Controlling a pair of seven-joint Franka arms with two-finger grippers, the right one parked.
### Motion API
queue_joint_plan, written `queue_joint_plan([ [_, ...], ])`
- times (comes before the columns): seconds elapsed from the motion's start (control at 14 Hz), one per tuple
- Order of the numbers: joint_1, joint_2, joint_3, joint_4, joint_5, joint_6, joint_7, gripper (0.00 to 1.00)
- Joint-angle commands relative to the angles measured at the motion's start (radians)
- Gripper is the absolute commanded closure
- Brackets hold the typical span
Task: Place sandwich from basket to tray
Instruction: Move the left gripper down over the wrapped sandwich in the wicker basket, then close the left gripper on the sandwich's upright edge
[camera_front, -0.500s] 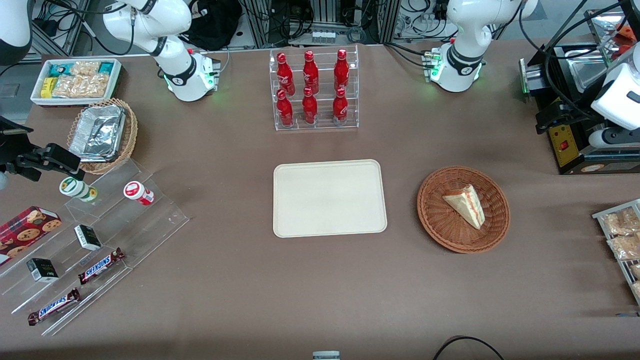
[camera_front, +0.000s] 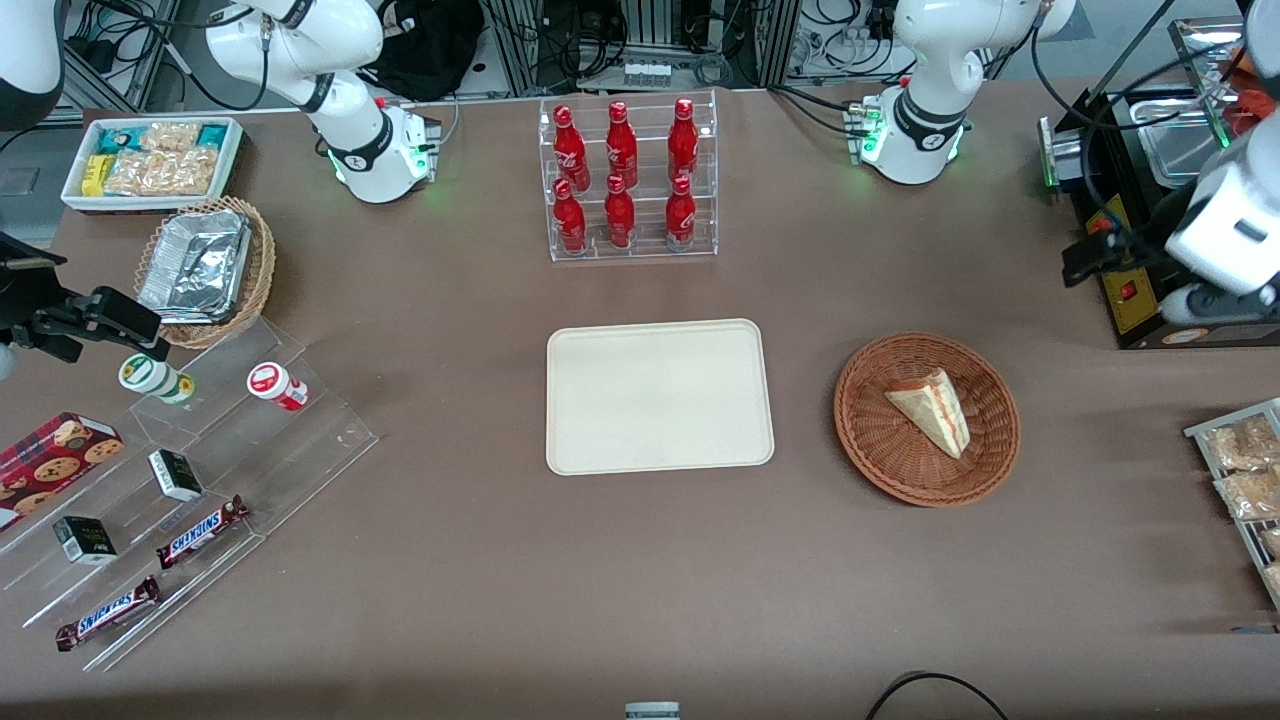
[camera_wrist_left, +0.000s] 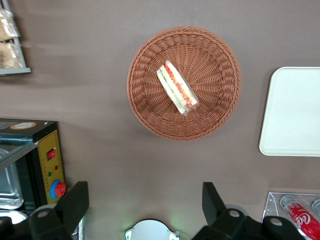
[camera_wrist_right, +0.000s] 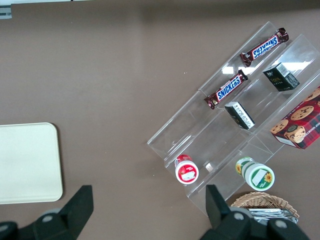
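So we're basically at square one on this one. The sandwich (camera_front: 932, 408) is sitting in the reddish-brown wicker basket (camera_front: 880, 458), lying on its side with the red and green filling edge showing, and nothing is touching it. The cream tray (camera_front: 660, 396) sits just beside the basket, toward the parked arm's end of the table, with nothing on it.

Our gripper (camera_wrist_left: 145, 205) hangs high above the table, farther from the front camera than the basket and well apart from it. From the wrist camera we see both black fingers (camera_wrist_left: 75, 202) spread wide with only bare tablecloth and the arm's base between them, so it's wide open and holding nothing. Everything is left to do, as far as we can judge: get down over the basket, grab the wedge, carry it across, set it on the tray.

The surface is a plain brown cloth, flat and matte, with a faint crease or two. Taking the basket as our anchor: a black and yellow appliance (camera_front: 1135, 290) stands near it toward the working arm's end, and a clear rack of red bottles (camera_front: 622, 180) is farther from the front camera. Way off toward the parked arm's end there's a clear stepped display with Snickers bars (camera_front: 200, 530).
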Motion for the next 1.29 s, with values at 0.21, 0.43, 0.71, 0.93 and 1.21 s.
queue_joint_plan([
  [0.21,-0.021,0.081,0.008,-0.206,0.018,0.303,-0.209,0.0],
  [0.43,-0.022,0.07,-0.001,-0.356,0.014,0.49,-0.492,0.0],
  [0.71,-0.022,0.043,-0.032,-0.527,0.011,0.661,-0.702,0.0],
  [0.93,-0.022,0.023,-0.046,-0.685,0.005,0.886,-0.748,0.0],
  [1.21,-0.022,0.053,-0.056,-0.706,0.005,0.946,-0.76,0.0],
])
